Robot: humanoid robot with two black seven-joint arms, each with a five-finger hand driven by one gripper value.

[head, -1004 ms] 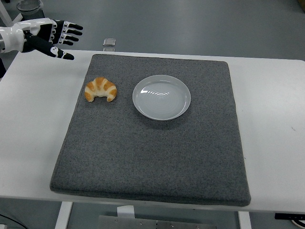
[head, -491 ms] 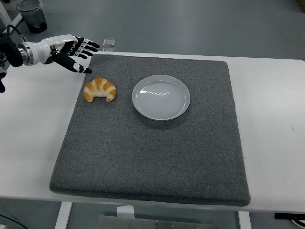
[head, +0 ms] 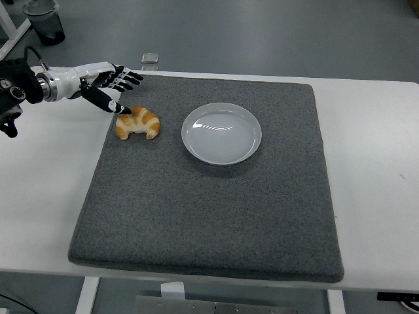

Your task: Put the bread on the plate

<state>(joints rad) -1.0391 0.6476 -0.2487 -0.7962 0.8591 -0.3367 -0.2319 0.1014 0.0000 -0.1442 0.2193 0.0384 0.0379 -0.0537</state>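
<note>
A golden croissant [head: 138, 123] lies on the grey mat [head: 209, 196] at its far left. An empty white plate [head: 221, 133] sits to its right, a short gap away. My left hand [head: 112, 85] reaches in from the left edge with fingers spread and holds nothing. It hovers just above and behind the croissant's left end, with the thumb tip close over it. The right arm is out of view.
The mat covers most of the white table [head: 373, 144]. A small metal object [head: 150, 59] sits at the table's far edge behind the mat. A dark bin [head: 43, 21] stands on the floor at the top left.
My left hand has moved right and down from the table's far left corner to just over the croissant. The croissant and plate have not moved.
</note>
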